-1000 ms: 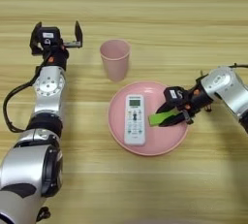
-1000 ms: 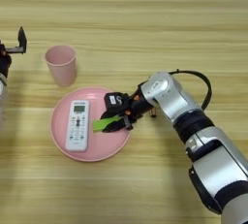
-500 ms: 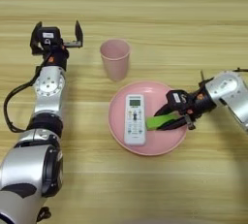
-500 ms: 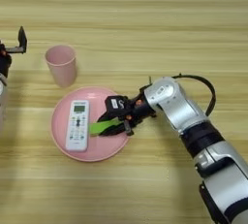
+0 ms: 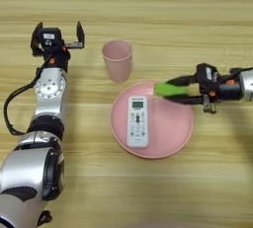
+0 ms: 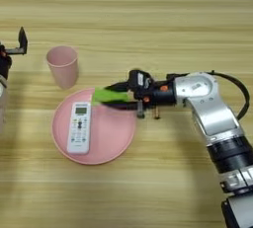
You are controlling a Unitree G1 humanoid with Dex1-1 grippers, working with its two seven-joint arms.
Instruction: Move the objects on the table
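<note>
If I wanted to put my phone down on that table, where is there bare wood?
Bare wood lies along the far edge beyond the pink cup, and along the near edge below the pink plate. It is crowded mid-table: a remote lies on the plate, the right gripper holds a green block over its rim, and the left gripper sits left of the cup.

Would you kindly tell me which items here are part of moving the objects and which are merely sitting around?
In the job:
- green block, held in the right pincer over the plate's edge
- pink cup, upright on the table

Just there:
- pink plate
- white remote, lying on the plate
- left pincer, open, idle beside the cup
</note>
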